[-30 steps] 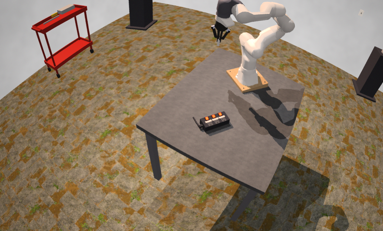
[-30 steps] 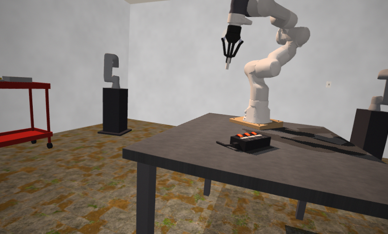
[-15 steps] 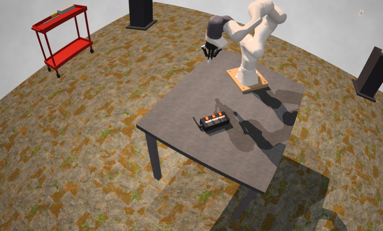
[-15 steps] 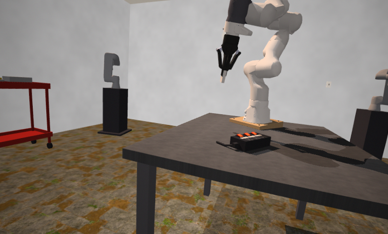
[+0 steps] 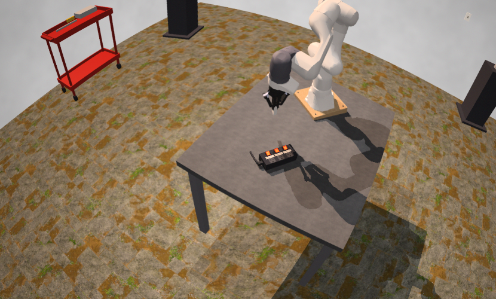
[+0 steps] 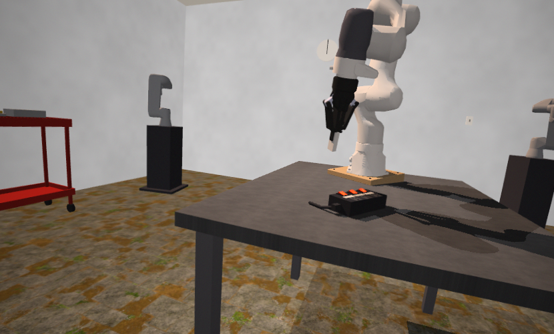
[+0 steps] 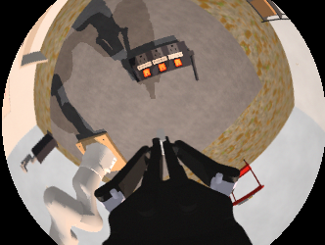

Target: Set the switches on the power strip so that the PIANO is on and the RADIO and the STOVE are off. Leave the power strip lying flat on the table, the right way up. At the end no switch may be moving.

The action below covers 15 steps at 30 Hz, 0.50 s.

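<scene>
With its fingers pressed together on nothing, likely to make one narrow tip for poking rockers, the gripper (image 6: 333, 143) hangs well above the table (image 6: 270, 199), while the power strip (image 6: 357, 201) lies flat near the table's middle, three orange switches (image 5: 276, 150) upward.

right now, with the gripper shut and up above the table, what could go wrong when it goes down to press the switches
1. The three orange switches sit close together on the power strip, so the shut gripper could catch a neighbouring switch.
2. The strip lies loose on the table; an off-centre push may slide or tip it.
3. The labels are too small to read here, so the wrong switch might get pressed.
</scene>
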### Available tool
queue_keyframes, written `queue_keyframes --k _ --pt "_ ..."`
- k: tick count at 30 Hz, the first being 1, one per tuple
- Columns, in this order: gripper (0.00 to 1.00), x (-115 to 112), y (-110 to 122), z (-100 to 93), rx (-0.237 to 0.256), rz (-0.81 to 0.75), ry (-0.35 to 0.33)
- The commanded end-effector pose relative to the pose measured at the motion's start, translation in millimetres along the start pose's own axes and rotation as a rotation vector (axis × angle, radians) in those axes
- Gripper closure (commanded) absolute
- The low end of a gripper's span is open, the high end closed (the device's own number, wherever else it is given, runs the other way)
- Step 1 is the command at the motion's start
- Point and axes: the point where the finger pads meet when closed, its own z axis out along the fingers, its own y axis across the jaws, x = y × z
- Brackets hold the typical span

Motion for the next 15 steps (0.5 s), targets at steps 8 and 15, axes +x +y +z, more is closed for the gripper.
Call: queue_keyframes --k 8,15 --pt "1.0 62 5 19.3 -0.018 -0.06 0.064" --pt "1.0 63 5 19.3 -0.018 -0.06 0.065"
